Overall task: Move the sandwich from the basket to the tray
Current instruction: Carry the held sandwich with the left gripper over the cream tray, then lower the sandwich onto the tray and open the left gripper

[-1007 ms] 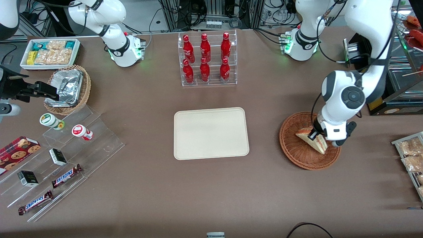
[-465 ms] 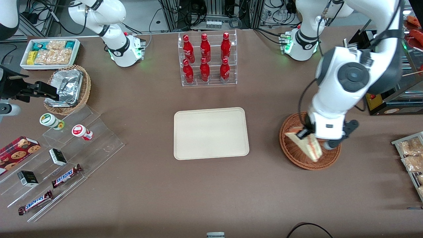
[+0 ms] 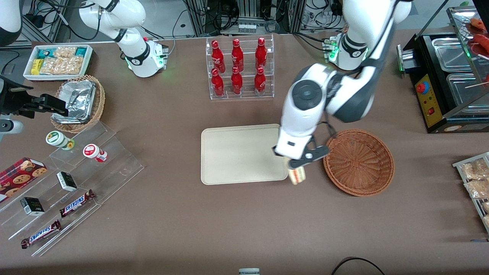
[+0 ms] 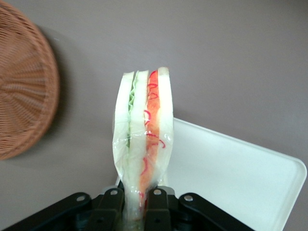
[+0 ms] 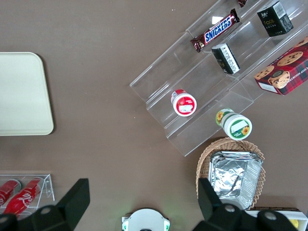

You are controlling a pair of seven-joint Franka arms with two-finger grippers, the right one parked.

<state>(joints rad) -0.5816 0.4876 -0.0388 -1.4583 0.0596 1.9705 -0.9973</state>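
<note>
Sandwich [image 3: 297, 175] hangs clamped in the gripper [image 3: 296, 168], lifted clear of the tabletop [image 3: 172, 229], over the gap between tray [image 3: 237, 152] and basket [image 3: 359, 162], just at the tray's corner nearest the front camera on the working arm's side. Wrist view: black fingers [image 4: 111, 208] pinch the wrapped wedge [image 4: 143, 139] at one end; its free end points away from the gripper. Layers seen edge-on: white bread, green stripe, white, red-orange stripe, white. Clear wrap carries thin red squiggle markings, not readable as words.

Basket: reddish-brown wicker, holds nothing, sits toward the working arm's end of the tabletop, apart from the tray. Its rim [image 4: 29, 86] and the tray's rounded corner [image 4: 250, 178] both show, on either side of the sandwich, in the wrist view.

Tray: cream, bare, near the middle of the tabletop.

Readable writing:
- Two Snickers bars [image 3: 76, 203] on the clear stepped stand [image 3: 114, 168], toward the parked arm's end, near the tabletop's front edge. "SNICKERS" legible on both.
- Small dark boxes [image 5: 274, 18] on the same stand; print too small to read.
- Red cookie box [image 3: 19, 176] with chocolate-chip pictures; lettering not legible.
- Red bottles [image 3: 237, 65], six, in a clear rack near the tabletop's back edge; white script on them too small to make out.
</note>
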